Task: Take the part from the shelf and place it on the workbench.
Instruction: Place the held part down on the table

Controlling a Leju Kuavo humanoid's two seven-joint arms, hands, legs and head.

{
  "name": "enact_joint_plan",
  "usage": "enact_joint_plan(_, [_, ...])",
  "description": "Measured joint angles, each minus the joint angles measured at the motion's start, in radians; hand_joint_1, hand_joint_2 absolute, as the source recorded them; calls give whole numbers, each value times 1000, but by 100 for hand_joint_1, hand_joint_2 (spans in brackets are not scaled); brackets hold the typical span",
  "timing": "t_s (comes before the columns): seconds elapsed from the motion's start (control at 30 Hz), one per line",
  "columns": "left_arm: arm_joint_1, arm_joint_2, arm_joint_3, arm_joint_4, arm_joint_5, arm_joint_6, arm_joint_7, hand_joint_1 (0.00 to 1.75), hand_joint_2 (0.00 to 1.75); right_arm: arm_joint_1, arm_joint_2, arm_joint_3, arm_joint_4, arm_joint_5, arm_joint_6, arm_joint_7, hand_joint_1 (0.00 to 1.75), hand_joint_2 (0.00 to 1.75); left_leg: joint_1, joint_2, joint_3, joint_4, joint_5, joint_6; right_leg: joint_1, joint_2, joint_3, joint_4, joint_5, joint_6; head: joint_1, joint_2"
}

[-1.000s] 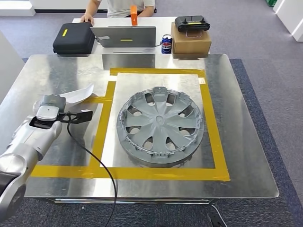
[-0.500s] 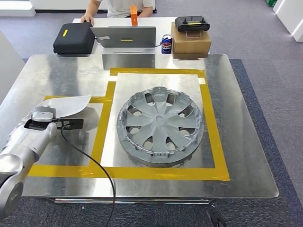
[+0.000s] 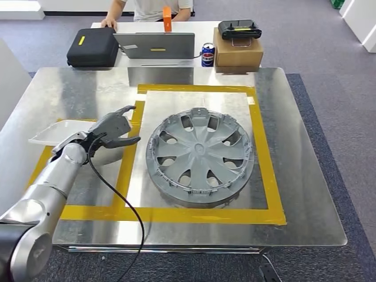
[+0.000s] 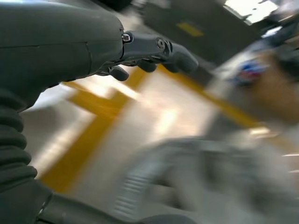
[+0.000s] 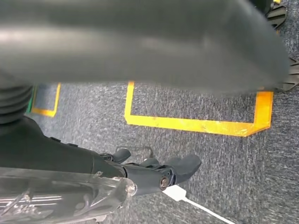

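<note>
Left hand point(image 3: 113, 128), at centre-left of the head view, hovers with dark fingers spread and nothing in them; its wrist view is badly motion-blurred. Just left of it, the thin, pale, curved part point(image 3: 55, 131) lies on the shiny metal workbench point(image 3: 301, 176), its near edge hidden by the silver forearm. Right hand point(image 5: 155, 172) hangs over grey carpet, fingers loosely apart and empty.

1. My left hand point(image 3: 113, 129) is dark grey, its arm silver.
2. The part point(image 3: 57, 131) looks pale white.
3. Yellow tape point(image 3: 266, 170) marks out areas on the shiny metal workbench point(image 3: 306, 147).
4. The hubcap point(image 3: 200, 155) is grey.
</note>
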Motion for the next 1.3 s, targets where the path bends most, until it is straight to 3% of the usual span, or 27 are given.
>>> enact_joint_plan(0.1, [66, -49, 37, -195, 311, -103, -54, 0, 0, 17, 0, -4, 0, -7, 0, -20, 0, 0, -1, 6, 2, 0, -5, 1, -2, 8, 0, 0, 0, 2, -1, 0])
enact_joint_plan(0.2, [107, -71, 67, -324, 424, -148, -56, 0, 0, 24, 0, -6, 0, -8, -1, -23, 0, 0, -1, 6, 2, 0, -5, 2, -2, 7, -1, 0, -3, 4, 0, 0])
enact_joint_plan(0.3, [134, -79, 87, -393, 509, -186, -85, 0, 0, 22, 0, -7, 0, -8, -1, -28, 0, 0, -1, 4, 2, 0, -5, 3, -2, 5, -1, 0, -3, 3, -1, 0])
enact_joint_plan(0.47, [167, -91, 172, -504, 862, -285, -113, 0, 0, 18, 1, -6, 0, -3, -5, -36, 0, 0, 1, 4, 1, 0, -4, 1, 0, 5, -1, 1, -3, 2, 0, 0])
enact_joint_plan(0.53, [173, -96, 241, -548, 1004, -228, -94, 0, 0, 13, 4, -6, 0, 5, -9, -28, 0, 0, 1, 4, 1, 0, -5, 0, 0, 6, 0, 2, -3, 2, 0, 0])
enact_joint_plan(0.6, [175, -96, 344, -584, 1109, -83, -86, 0, 0, 6, 8, -3, 0, 15, -20, -7, 0, 0, 1, 5, 2, -1, -5, -1, 0, 7, 0, 2, -4, 1, 0, 0])
enact_joint_plan(0.7, [185, -74, 498, -598, 1157, 98, -99, 0, 0, -2, 15, 5, 0, 18, -32, 19, 0, 0, 1, 5, 3, -1, -5, -2, 1, 7, -1, 3, -5, -1, -1, 0])
enact_joint_plan(0.83, [212, 2, 642, -579, 1122, 162, -184, 0, 0, -8, 18, 12, 0, 8, -35, 18, 0, 0, 4, 3, 2, -1, -5, -4, 3, 4, -1, 4, -7, -3, -1, 0])
enact_joint_plan(0.93, [231, 68, 749, -547, 1130, 128, -256, 0, 0, 1, 18, 13, 0, 0, -33, 0, 0, 0, 4, 4, 4, -1, -6, -6, 4, 6, -1, 5, -8, -5, -1, 0])
enact_joint_plan(1.03, [255, 119, 829, -521, 1147, 64, -276, 0, 0, 7, 18, 13, 0, -6, -29, -13, 0, 0, 5, 4, 4, -1, -7, -6, 4, 5, -1, 5, -11, -7, -1, 0])
enact_joint_plan(1.3, [270, 152, 905, -494, 1139, 50, -279, 0, 0, 6, 18, 13, 0, -6, -28, -17, 0, 0, 4, 2, 3, -1, -8, -6, 4, 3, 0, 5, -11, -7, -1, 0])
